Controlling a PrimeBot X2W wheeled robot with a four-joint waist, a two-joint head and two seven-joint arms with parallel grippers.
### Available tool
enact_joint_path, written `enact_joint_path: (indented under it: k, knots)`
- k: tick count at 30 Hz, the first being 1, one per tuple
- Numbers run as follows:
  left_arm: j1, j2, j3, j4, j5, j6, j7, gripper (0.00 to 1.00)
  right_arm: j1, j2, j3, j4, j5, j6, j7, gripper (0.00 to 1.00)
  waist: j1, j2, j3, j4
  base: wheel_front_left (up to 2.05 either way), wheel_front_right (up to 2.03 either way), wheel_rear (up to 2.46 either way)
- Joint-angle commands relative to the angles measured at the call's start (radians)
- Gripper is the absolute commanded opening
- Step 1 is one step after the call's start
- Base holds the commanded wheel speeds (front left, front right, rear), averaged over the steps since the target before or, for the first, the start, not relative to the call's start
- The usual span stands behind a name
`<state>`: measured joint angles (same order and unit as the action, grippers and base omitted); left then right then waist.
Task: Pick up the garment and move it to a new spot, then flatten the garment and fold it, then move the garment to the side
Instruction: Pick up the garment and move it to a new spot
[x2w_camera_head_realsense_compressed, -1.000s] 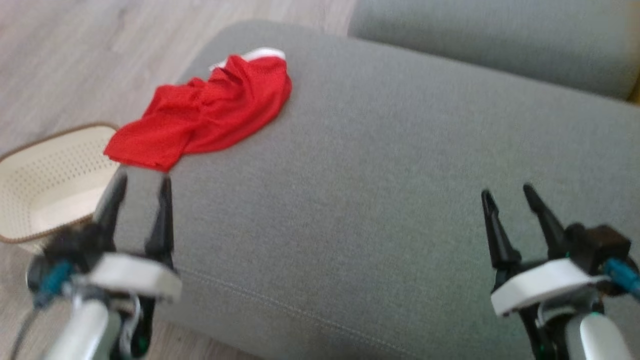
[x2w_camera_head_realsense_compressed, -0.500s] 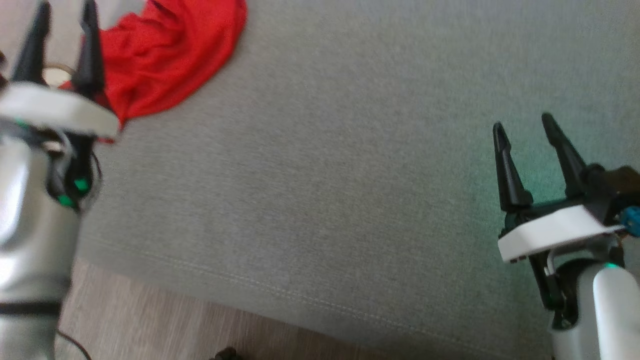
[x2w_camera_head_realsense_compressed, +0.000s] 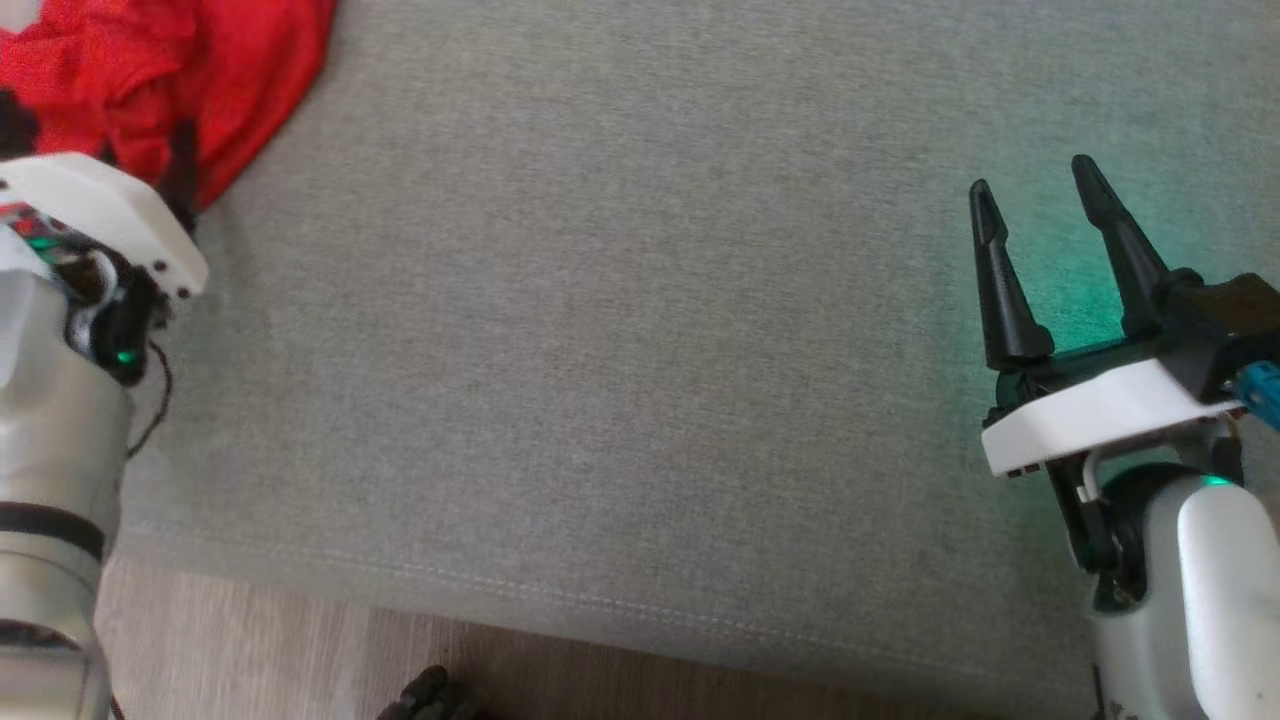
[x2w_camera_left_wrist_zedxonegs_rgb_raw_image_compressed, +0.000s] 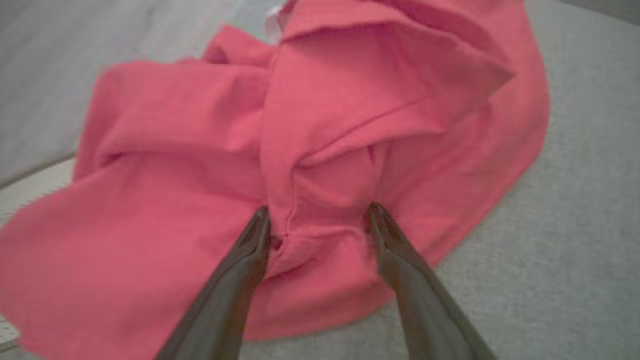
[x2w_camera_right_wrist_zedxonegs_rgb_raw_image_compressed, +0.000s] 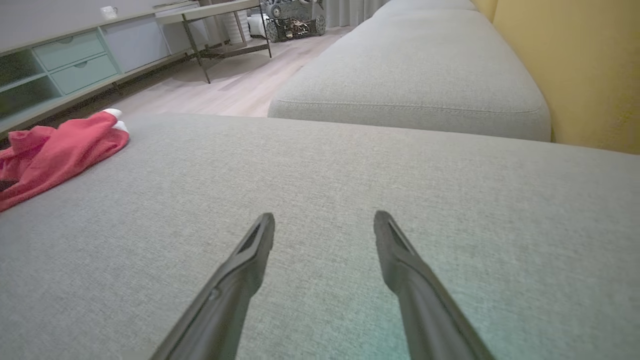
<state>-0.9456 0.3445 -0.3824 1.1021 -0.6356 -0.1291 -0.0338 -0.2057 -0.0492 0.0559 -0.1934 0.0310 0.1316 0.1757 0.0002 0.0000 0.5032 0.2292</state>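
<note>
From the head camera, the grey seat cushion spreads wide and bare across most of the picture. Its stitched front edge runs along the bottom, with wooden floor below it. The red garment lies bunched at the far left corner of the cushion. The left pincer sits on it, one dark finger showing against the red cloth. The right pincer is well apart from the garment, over bare cushion at the right, its two fingers spread and nothing between them.

In the left wrist camera, the left pincer stands apart, both tips against the crumpled garment with a raised fold of cloth between them. The fingers are not clamped on it. Bare cushion lies just beside the garment on the right.

In the right wrist camera, the right pincer is spread apart over a long bare stretch of cushion and holds nothing. The garment lies at the cushion's left edge, a white trim at its far end. Beyond are a second cushion, a yellow wall on the right, and floor with a low cabinet on the left.
</note>
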Motion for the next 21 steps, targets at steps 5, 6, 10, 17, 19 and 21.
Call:
enact_joint_path:
  k: [5, 6, 10, 17, 19, 21]
  knots:
    - [-0.027, 0.063, -0.006, -0.008, -0.064, -0.001, -0.012, 0.0, -0.02, -0.001, 0.015, -0.026, 0.002, -0.001, -0.011, 1.0, -0.0002, 0.0, -0.004, -0.014, 0.0, 0.0, 0.0]
    - [-0.028, 0.069, -0.009, -0.012, -0.073, -0.001, -0.037, 0.0, -0.018, -0.001, 0.011, -0.023, 0.004, -0.001, -0.014, 1.0, -0.0002, 0.0, -0.01, -0.014, 0.0, 0.0, 0.0]
    - [-0.039, 0.093, 0.004, -0.028, -0.118, -0.001, -0.159, 0.0, -0.008, -0.001, -0.002, -0.011, 0.01, -0.001, -0.027, 1.0, -0.0002, 0.0, -0.054, -0.007, 0.0, 0.0, 0.0]
    - [-0.009, 0.184, 0.047, -0.145, -0.096, 0.001, -0.227, 0.0, 0.022, -0.001, -0.022, 0.027, 0.035, -0.001, -0.067, 1.0, -0.0002, 0.0, -0.187, -0.011, 0.0, 0.0, 0.0]
    - [0.037, 0.214, 0.1, -0.221, -0.067, 0.017, -0.227, 0.0, 0.036, -0.001, -0.028, 0.038, 0.039, -0.001, -0.075, 1.0, -0.0002, 0.0, -0.226, -0.017, 0.0, 0.0, 0.0]
    - [0.105, 0.234, 0.145, -0.301, -0.034, 0.029, -0.227, 0.0, 0.052, -0.001, -0.031, 0.05, 0.051, -0.001, -0.086, 1.0, -0.0002, 0.0, -0.266, -0.024, 0.0, 0.0, 0.0]
